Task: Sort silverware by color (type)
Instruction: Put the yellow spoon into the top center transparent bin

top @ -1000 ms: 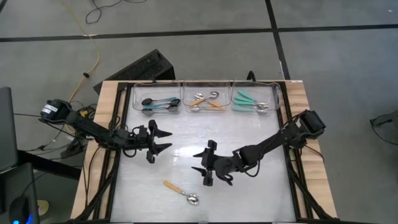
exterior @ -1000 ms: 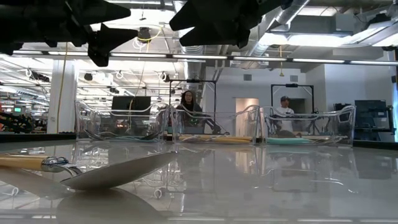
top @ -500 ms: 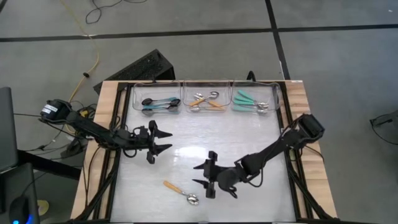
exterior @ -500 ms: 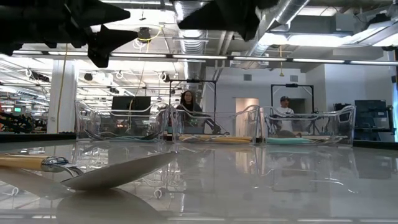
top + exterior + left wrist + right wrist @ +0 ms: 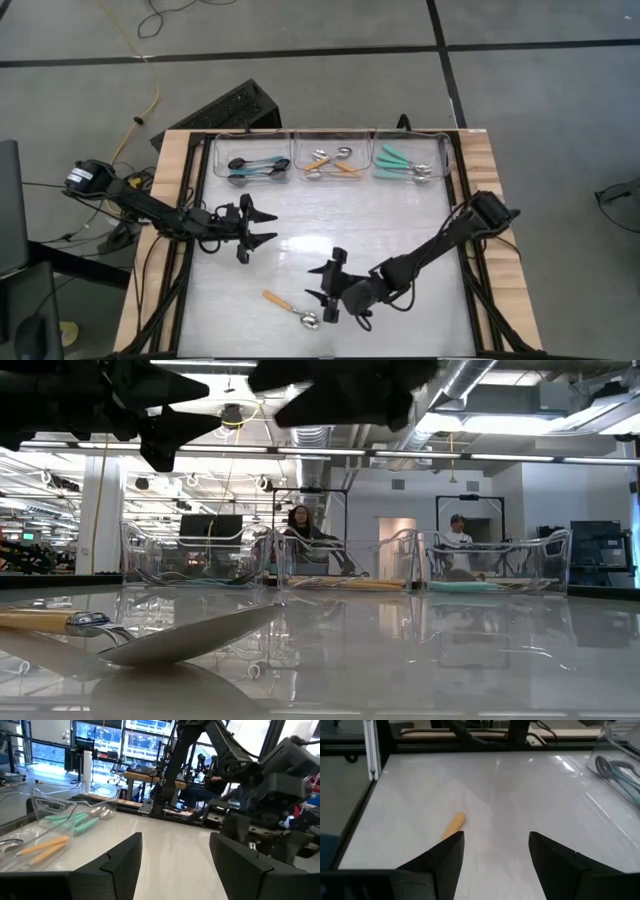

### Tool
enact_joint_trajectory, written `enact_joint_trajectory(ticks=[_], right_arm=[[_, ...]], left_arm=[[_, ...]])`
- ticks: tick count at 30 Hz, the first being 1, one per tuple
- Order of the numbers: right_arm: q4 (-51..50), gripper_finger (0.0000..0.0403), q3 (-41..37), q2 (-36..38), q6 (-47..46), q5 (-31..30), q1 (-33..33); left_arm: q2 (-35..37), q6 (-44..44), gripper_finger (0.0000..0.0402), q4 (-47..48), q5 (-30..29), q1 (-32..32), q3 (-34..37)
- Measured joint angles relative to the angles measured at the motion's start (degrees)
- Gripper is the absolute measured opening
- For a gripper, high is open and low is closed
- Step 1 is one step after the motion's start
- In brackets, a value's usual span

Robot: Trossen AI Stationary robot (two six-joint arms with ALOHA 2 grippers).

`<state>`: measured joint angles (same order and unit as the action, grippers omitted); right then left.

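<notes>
One spoon (image 5: 291, 309) with an orange handle and a silver bowl lies flat on the white table near its near edge. It fills the low view's near left (image 5: 150, 642). My right gripper (image 5: 315, 284) hovers open just to the right of and beyond it. In the right wrist view, the handle's end (image 5: 456, 823) shows ahead of the left finger. My left gripper (image 5: 270, 226) waits open over the table's left middle. The other spoons lie in three clear bins at the far edge: blue-handled (image 5: 257, 166), orange-handled (image 5: 333, 163) and teal-handled (image 5: 404, 166).
The three bins (image 5: 293, 150) stand side by side along the far edge. Dark rails (image 5: 180, 280) run down the table's left and right sides. The white surface between the bins and the loose spoon is bare. People sit in the room beyond (image 5: 302, 525).
My right gripper has travelled toward the table's near edge and a little leftward, sinking slightly, and now stands close to the loose orange-handled spoon. Its fingers have stayed apart. The spoon has not moved.
</notes>
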<state>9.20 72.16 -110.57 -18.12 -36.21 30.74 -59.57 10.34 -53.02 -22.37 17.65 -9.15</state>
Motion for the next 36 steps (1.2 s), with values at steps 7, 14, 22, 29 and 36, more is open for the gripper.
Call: enact_joint_trajectory(ticks=[7, 14, 22, 29, 36], right_arm=[[-1.0, 0.0250, 4.6, -6.6, 3.1, -0.2, -0.1], [-3.1, 0.0254, 12.3, -13.0, 7.6, -1.3, -1.0], [-4.3, 0.0280, 15.9, -16.5, 8.1, 4.0, -2.4], [-3.6, 0.0288, 16.2, -16.3, 6.1, 10.9, -3.6], [-10.8, 0.0289, 16.1, -16.3, 5.7, 13.7, -2.6]], left_arm=[[0.0, 0.4, 0.0218, -0.4, 0.2, 0.0, 0.0], [0.0, 2.7, 0.0218, -0.4, 0.0, 0.0, 0.0], [0.0, 2.8, 0.0218, -0.4, 0.0, 0.0, 0.0], [0.0, 2.8, 0.0218, -0.4, 0.1, 0.0, 0.0], [0.0, 2.8, 0.0218, -0.4, 0.1, 0.0, 0.0]])
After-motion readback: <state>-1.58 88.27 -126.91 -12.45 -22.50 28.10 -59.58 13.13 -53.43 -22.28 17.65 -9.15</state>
